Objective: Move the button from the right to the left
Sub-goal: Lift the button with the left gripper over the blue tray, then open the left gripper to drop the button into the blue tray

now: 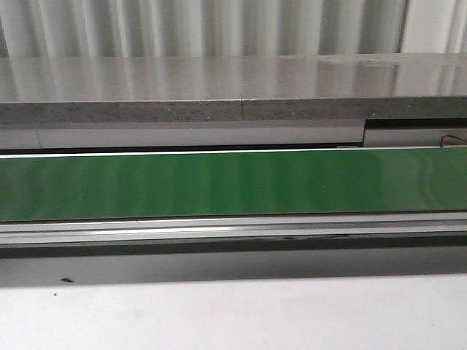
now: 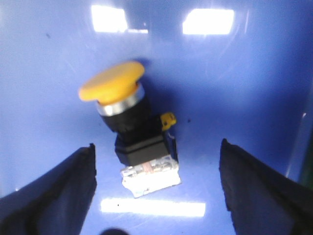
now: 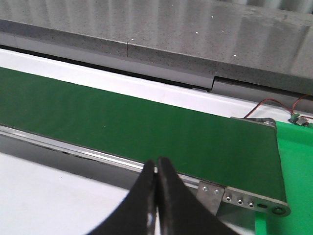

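Observation:
The button [image 2: 129, 127] lies on its side on a glossy blue surface [image 2: 234, 88] in the left wrist view: yellow mushroom cap, silver ring, black collar, pale contact block. My left gripper [image 2: 157, 156] is open above it, its black fingers [image 2: 63, 181] wide apart on either side of the contact block, not touching it. My right gripper [image 3: 156, 169] is shut and empty, its tips pressed together over the near rail of the green conveyor belt [image 3: 146, 127]. The front view shows neither gripper and no button.
The green belt [image 1: 233, 182] runs across the front view, with a metal rail [image 1: 233, 230] in front and a grey ledge [image 1: 233, 95] behind. The belt's end roller bracket [image 3: 244, 198] and a bright green surface [image 3: 296, 161] lie to the right. White tabletop [image 1: 233, 317] is nearest.

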